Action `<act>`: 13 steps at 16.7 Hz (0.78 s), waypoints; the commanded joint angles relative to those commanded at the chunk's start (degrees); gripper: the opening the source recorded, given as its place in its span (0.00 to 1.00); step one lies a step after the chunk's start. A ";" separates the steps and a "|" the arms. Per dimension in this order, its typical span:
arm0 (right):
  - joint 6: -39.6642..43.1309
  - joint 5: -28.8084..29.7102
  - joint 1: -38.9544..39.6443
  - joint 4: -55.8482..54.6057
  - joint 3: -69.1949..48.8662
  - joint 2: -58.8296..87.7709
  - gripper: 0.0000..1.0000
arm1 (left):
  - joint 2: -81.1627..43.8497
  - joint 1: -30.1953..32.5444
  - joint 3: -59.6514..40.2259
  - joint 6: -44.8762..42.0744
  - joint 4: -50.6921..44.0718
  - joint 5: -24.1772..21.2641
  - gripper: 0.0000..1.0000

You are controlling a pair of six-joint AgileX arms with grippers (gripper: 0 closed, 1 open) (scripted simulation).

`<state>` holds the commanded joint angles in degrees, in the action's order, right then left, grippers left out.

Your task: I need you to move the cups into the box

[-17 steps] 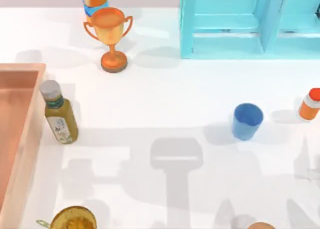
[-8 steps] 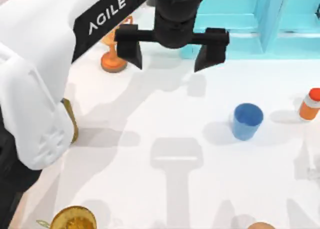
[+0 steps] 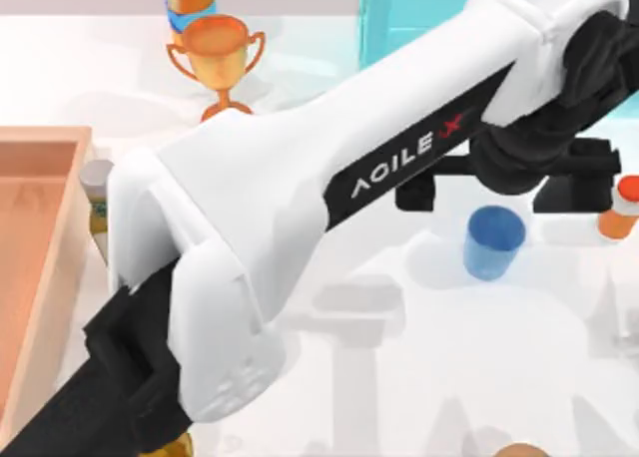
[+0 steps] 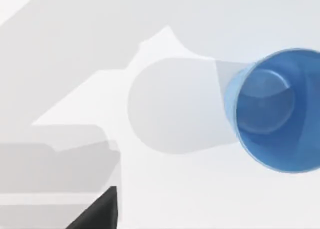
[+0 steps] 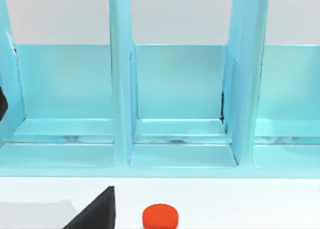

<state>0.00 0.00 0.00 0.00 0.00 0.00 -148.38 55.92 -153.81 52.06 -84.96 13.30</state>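
- Blue cup (image 3: 493, 241) stands upright on the white table (image 3: 399, 377), right of centre in the top view, nothing touching it.
- Left arm (image 3: 300, 198) stretches diagonally across the table from the lower left; left gripper (image 3: 504, 190) hangs just past the cup's far rim, fingers spread wide — one black finger (image 3: 417, 194) off to the cup's left, the other (image 3: 571, 190) to its right, nothing between them.
- Left wrist view: looking down into the blue cup (image 4: 272, 109), open mouth up, bottom visible, its shadow lying beside it.
- Wooden box (image 3: 40, 267) sits at the table's left edge, well apart from the cup; what shows of its inside holds nothing.
- Brown cup — can't place it.
- Right gripper: can't tell its state. Right wrist view faces the turquoise cabinet (image 5: 180, 104) with a red cap (image 5: 160, 216) low in front of it.
- Other stuff: gold trophy (image 3: 215, 63) at the back left, stacked orange-and-blue container (image 3: 188, 0) behind it, small orange bottle with red cap (image 3: 621, 208) near the right edge, just beside the gripper's right finger.
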 joint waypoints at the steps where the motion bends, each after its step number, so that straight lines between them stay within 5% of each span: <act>1: 0.00 0.00 0.00 0.00 0.00 0.00 1.00 | 0.00 0.00 0.00 0.00 0.00 0.00 1.00; 6: 0.00 0.00 0.00 0.00 0.00 0.00 1.00 | -0.03 -0.37 2.13 -0.37 2.19 -0.08 1.00; 13: 0.00 0.00 0.00 0.00 0.00 0.00 1.00 | -1.15 -2.26 15.84 -2.29 17.62 -0.44 1.00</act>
<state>0.00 0.00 0.00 0.00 0.00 0.00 -149.53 53.66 -137.97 49.78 -67.35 12.86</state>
